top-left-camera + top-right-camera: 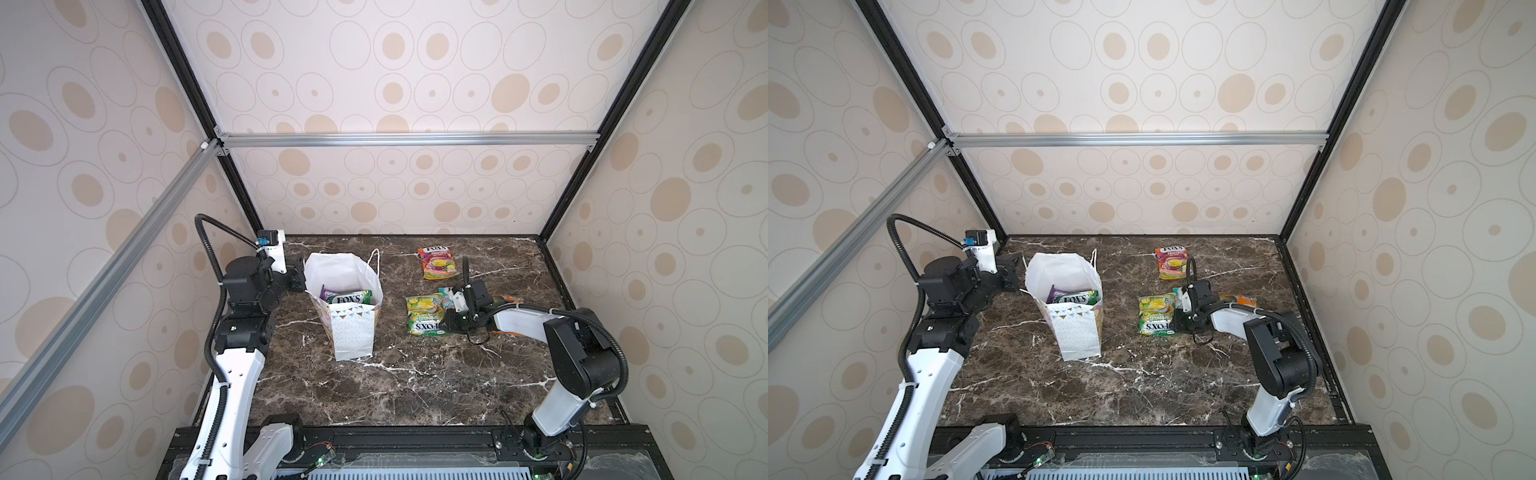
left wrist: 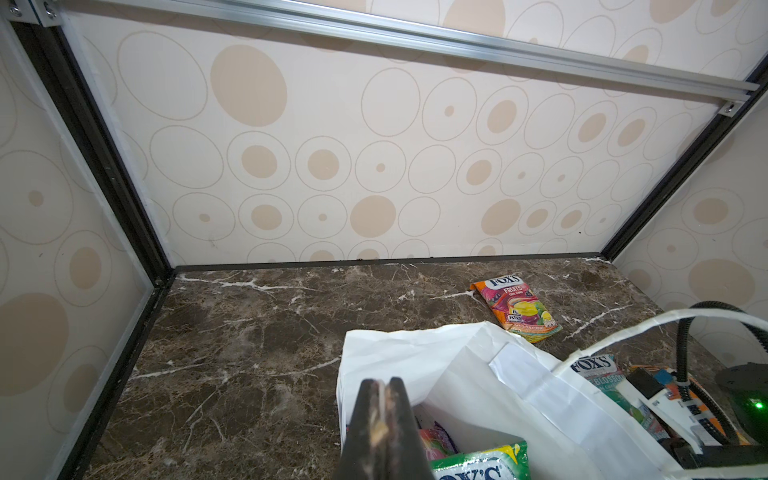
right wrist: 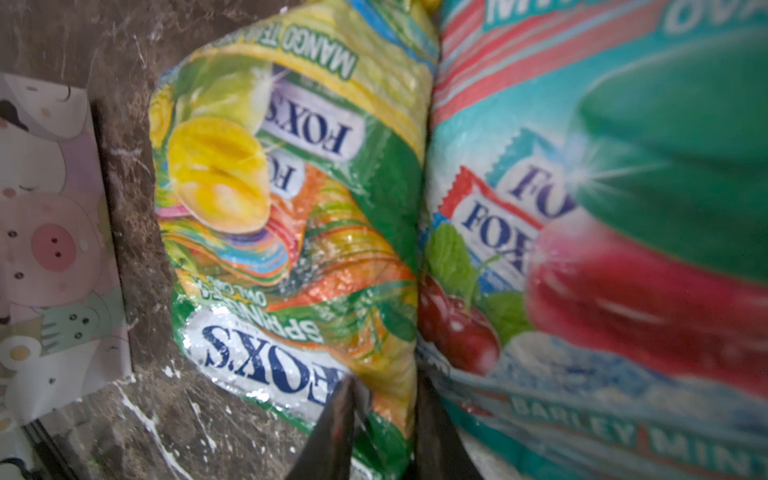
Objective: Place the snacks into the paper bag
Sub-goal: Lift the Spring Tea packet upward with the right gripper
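Right arm point(image 1: 519, 320) hides most of orange pouch point(image 1: 509, 299).

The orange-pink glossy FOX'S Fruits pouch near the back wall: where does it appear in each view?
In both top views: the orange-pink glossy pouch lies alone near the back edge, right of centre.
Left wrist: the pouch lies past the tall white paper bag.
Right wrist: not in it.
Shared landmark: that bag, in all four views.
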Action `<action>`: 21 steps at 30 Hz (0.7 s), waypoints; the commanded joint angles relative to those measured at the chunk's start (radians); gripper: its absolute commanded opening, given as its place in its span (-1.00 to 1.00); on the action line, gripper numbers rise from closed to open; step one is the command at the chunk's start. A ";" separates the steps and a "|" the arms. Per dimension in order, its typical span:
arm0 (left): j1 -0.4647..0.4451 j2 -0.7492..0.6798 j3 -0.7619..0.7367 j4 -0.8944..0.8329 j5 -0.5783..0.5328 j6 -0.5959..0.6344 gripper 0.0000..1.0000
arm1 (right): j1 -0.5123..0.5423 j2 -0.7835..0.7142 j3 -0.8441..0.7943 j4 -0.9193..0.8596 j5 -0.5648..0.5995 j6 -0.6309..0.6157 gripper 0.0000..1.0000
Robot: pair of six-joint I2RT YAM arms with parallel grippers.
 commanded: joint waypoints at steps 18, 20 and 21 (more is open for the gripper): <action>0.006 -0.022 0.021 0.013 0.000 0.020 -1.00 | 0.028 -0.082 0.021 -0.075 0.030 0.007 -1.00; 0.007 -0.021 0.021 0.012 -0.001 0.021 -1.00 | 0.034 -0.098 0.027 -0.086 0.041 0.002 -1.00; 0.006 -0.022 0.022 0.012 0.000 0.020 -1.00 | 0.037 -0.107 0.031 -0.091 0.044 0.000 -1.00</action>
